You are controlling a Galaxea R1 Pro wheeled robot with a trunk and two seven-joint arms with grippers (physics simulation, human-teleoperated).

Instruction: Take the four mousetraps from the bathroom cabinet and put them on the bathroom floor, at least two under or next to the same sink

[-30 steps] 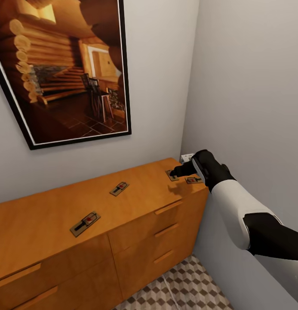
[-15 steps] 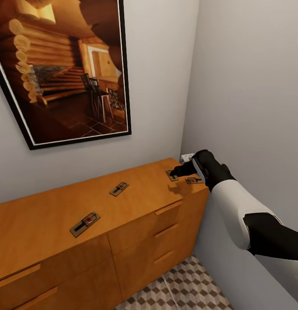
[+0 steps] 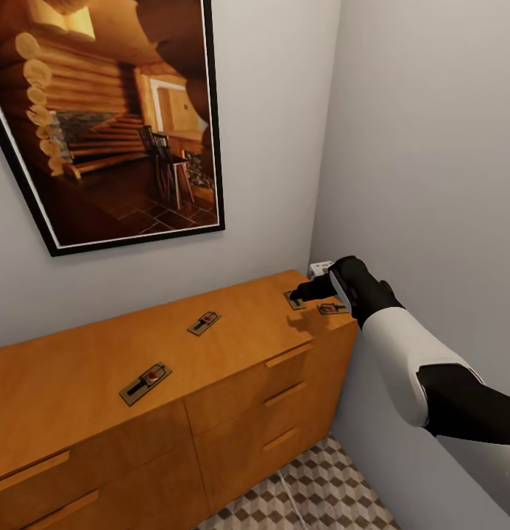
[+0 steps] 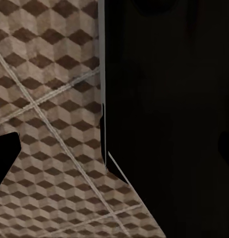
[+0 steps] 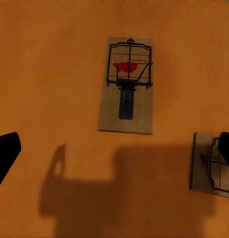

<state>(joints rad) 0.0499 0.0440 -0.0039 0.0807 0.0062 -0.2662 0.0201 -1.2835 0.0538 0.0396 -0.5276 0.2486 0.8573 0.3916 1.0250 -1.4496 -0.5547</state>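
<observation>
Patterned bathroom floor (image 3: 313,493) is being left bare of traps: all four mousetraps (image 3: 146,382) are being kept on the cabinet (image 3: 78,397) top. Farthest along, the right gripper (image 5: 114,148), fingers spread, is being held over two, nothing gripped.

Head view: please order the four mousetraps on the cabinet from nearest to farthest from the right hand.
1. The two mousetraps at the cabinet's right end, one under the right hand and one beside the wrist: too close to rank.
2. The middle mousetrap, further left.
3. The leftmost mousetrap, near the front edge.
</observation>
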